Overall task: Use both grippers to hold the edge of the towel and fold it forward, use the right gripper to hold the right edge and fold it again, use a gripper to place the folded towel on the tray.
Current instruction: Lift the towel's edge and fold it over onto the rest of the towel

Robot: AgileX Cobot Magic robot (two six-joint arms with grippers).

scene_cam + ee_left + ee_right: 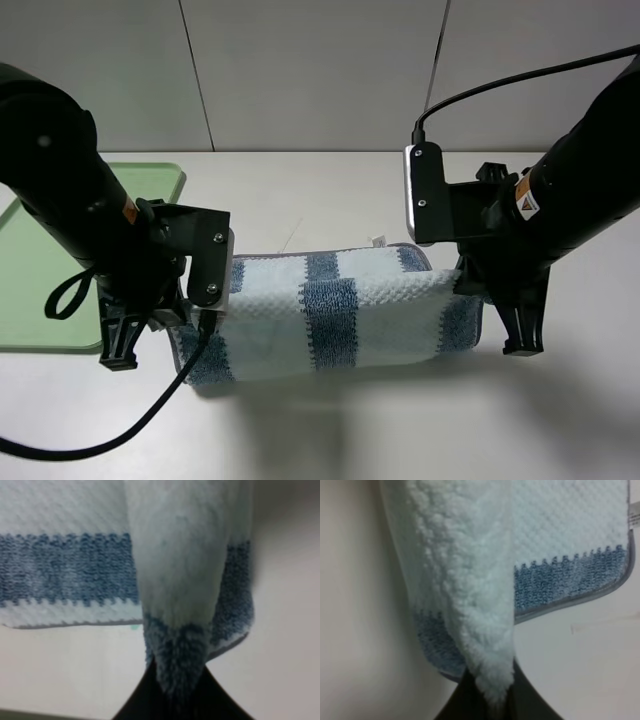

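Here the fluffy terry towel [340,305], broadly striped blue and pale, sags mid-table [330,190], its ends clamped by the left gripper [175,701] and right gripper [490,700]; the smooth green tray [45,300] sits at nine o'clock.

The striped towel [340,315] is lying half-folded, the left gripper [176,702] and right gripper [489,702] pinching its ends; the green tray [30,290] is sitting at nine o'clock.
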